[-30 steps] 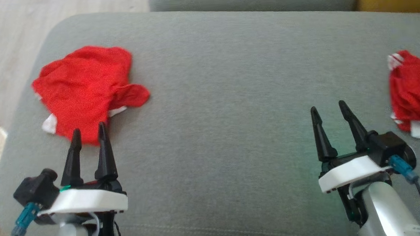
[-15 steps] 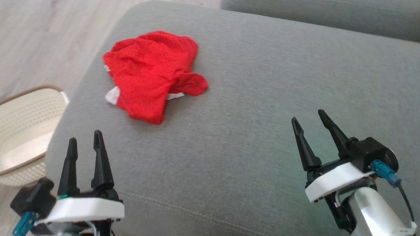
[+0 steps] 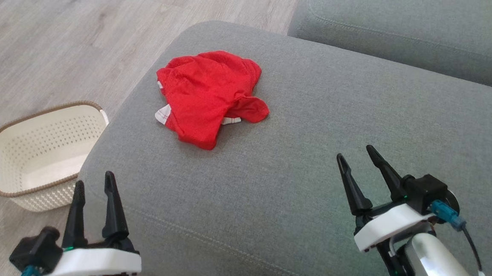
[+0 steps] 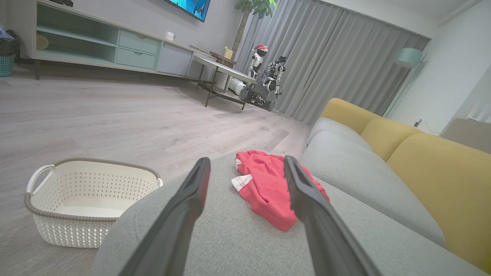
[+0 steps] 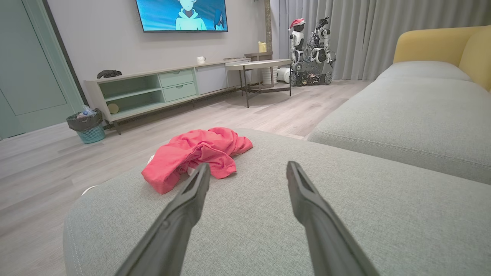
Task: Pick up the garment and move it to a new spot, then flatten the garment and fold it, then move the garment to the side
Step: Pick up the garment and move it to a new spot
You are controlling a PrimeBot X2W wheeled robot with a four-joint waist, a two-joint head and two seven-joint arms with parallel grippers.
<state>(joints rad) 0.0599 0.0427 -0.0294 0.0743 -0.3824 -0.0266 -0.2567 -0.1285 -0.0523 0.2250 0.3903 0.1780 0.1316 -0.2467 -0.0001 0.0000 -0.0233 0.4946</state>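
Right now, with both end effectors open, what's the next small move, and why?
Probably reach the left end effector forward to the crumpled red garment: it lies untouched on the grey cushion, nearer that arm than the right end effector, and nothing is held yet.

We find the garment thin matt cloth, the sofa a coarse matt weave, the basket perforated plastic, the floor matt wood-look planks.

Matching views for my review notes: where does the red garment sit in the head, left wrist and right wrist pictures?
Head view: red garment upper area, left of centre, near the grey cushion's far end.
Left wrist view: centre.
Right wrist view: left of centre, mid-height.
Shared landmark: the grey cushion under it.
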